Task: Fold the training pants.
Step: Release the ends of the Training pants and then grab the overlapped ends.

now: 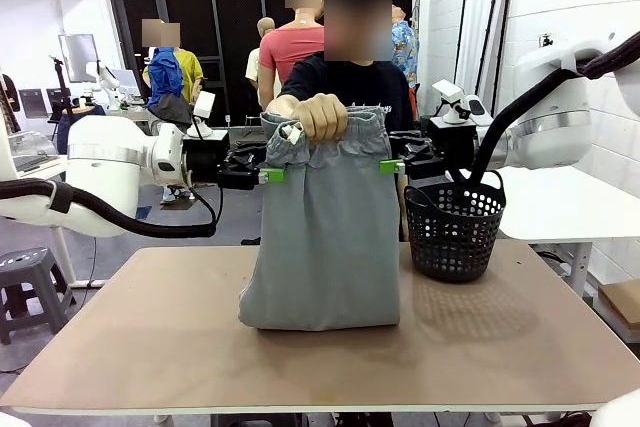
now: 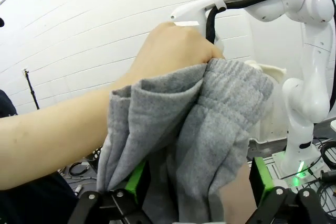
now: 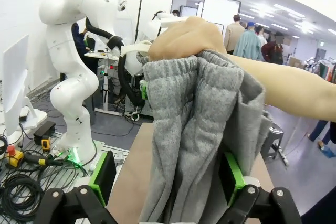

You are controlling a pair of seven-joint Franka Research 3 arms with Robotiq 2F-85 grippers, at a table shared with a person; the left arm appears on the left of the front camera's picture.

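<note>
Left tool (image 1: 270,175), right tool (image 1: 392,166) flanking training pants (image 1: 325,247), basket (image 1: 455,239)

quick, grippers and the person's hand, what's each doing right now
Left gripper: open, jaws either side of the pants.
Right gripper: open, pants between its jaws too.
Hand: closed on the pants' top, holding them up.

A white-painted brick wall (image 1: 600,7) runs along the right, dark panels (image 1: 215,17) close the far end, ceiling lights (image 3: 273,10) glow overhead, and a grey stool (image 1: 28,262) stands on the grey floor (image 1: 120,257) beside the brown worktop (image 1: 320,347).
</note>
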